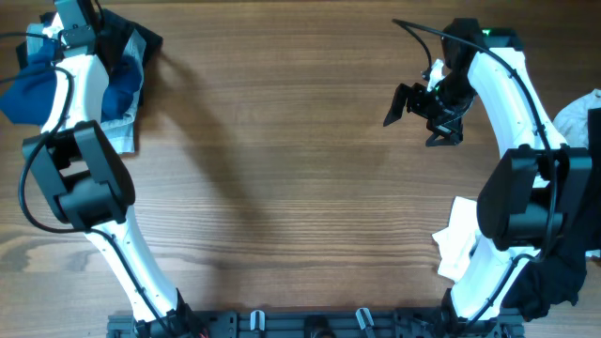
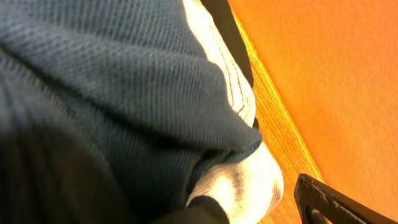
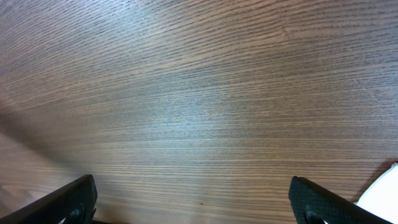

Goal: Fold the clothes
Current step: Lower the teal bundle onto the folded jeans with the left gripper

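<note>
Hanging open over the clothes (image 1: 23,94) heaped at ten o'clock, the left gripper (image 1: 75,28) holds nothing, while the right gripper (image 1: 420,117) gapes above the table (image 1: 282,188) at two, white cloth (image 1: 460,239) at four.

A robotics lab bench, by the look of it — a left arm (image 1: 84,176) and right arm (image 1: 526,197) mounted on a black rail (image 1: 310,324) along a wood-grain worktop (image 1: 282,188), cable (image 1: 423,33) trailing, clothes (image 1: 21,94) heaped at its corners.
</note>
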Action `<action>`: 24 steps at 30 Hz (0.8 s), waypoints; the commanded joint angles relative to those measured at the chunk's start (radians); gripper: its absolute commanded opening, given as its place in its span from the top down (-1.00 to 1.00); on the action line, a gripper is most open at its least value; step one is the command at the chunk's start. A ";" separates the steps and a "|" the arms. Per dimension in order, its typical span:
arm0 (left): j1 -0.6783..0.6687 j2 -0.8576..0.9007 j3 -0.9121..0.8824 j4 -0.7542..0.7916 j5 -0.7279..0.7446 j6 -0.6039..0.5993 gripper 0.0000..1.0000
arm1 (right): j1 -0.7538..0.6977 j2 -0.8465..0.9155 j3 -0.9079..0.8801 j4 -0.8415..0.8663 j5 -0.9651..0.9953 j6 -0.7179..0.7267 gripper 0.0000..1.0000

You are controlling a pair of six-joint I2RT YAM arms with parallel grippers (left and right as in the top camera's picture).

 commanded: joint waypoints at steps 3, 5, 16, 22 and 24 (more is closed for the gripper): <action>-0.023 -0.133 -0.008 -0.188 0.025 -0.035 -0.99 | 0.002 -0.017 0.020 0.005 -0.006 0.012 -0.99; -0.023 -0.177 -0.008 -0.258 0.005 -0.036 -1.00 | 0.002 -0.017 0.020 0.006 -0.006 0.012 -1.00; -0.023 -0.315 -0.008 -0.485 0.102 -0.027 -0.96 | 0.002 -0.017 0.020 0.002 -0.006 -0.015 -0.99; -0.022 -0.381 -0.008 -0.653 0.140 0.043 0.92 | 0.002 -0.017 0.020 0.006 -0.014 -0.062 -1.00; -0.022 -0.418 -0.008 -0.753 0.140 0.090 0.92 | 0.002 -0.017 0.020 0.010 -0.014 -0.071 -0.99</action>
